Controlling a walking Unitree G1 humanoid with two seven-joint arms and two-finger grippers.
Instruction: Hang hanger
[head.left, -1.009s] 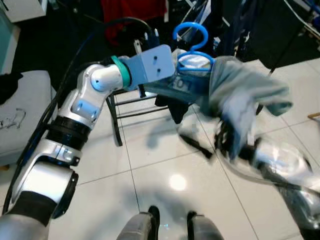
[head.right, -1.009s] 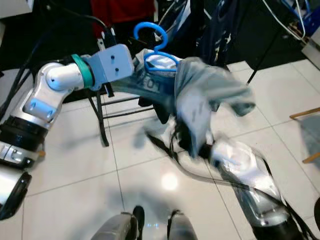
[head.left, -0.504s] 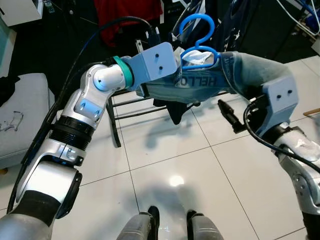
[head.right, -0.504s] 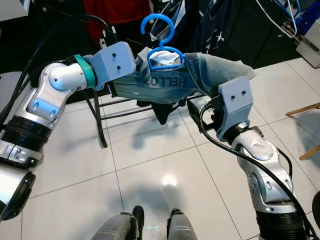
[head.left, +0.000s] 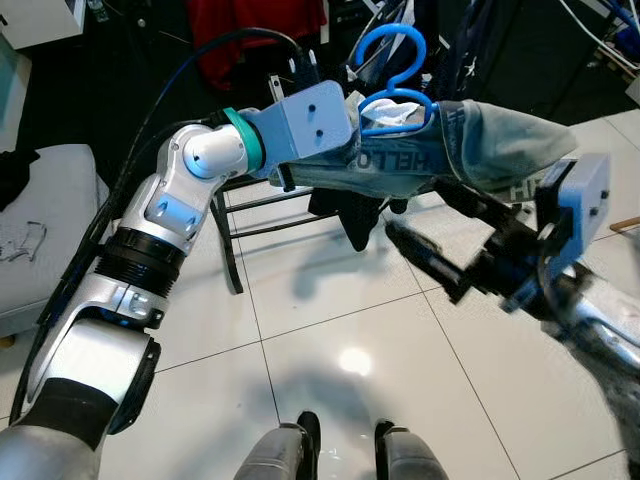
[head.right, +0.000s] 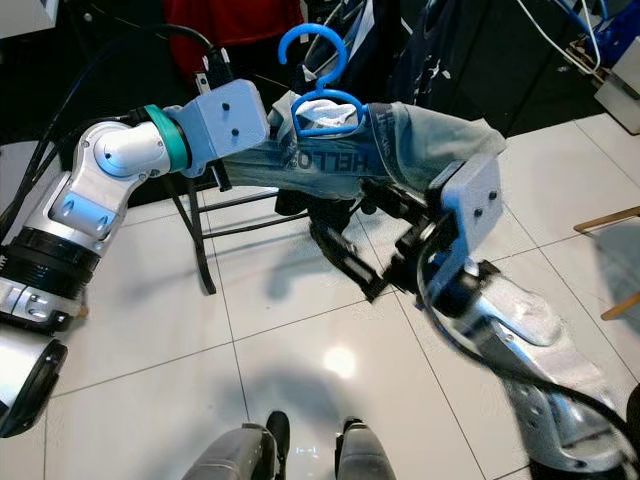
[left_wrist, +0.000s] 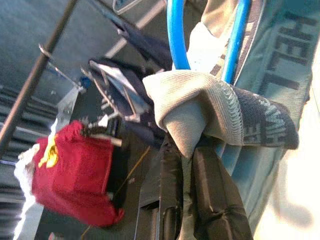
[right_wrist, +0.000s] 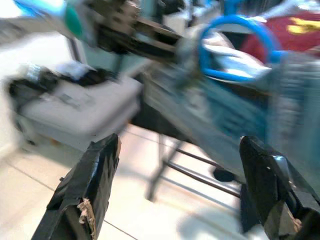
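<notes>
Right gripper (head.right: 375, 255) moved inward, open, below garment (head.right: 400, 150)

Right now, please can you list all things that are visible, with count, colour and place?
hanger: one, blue, held up at the garment's collar.
garment: one, grey-blue, printed HELLO, draped on the hanger.
red clothing: one, hanging behind.
dark clothes: several, hanging behind on the right.
rack frame: one, black, on the floor below the garment.
cushion: one, grey, at the left.
floor: white tiles.
left gripper: jaws shut on the garment.
right gripper: jaws open, below the garment.
</notes>
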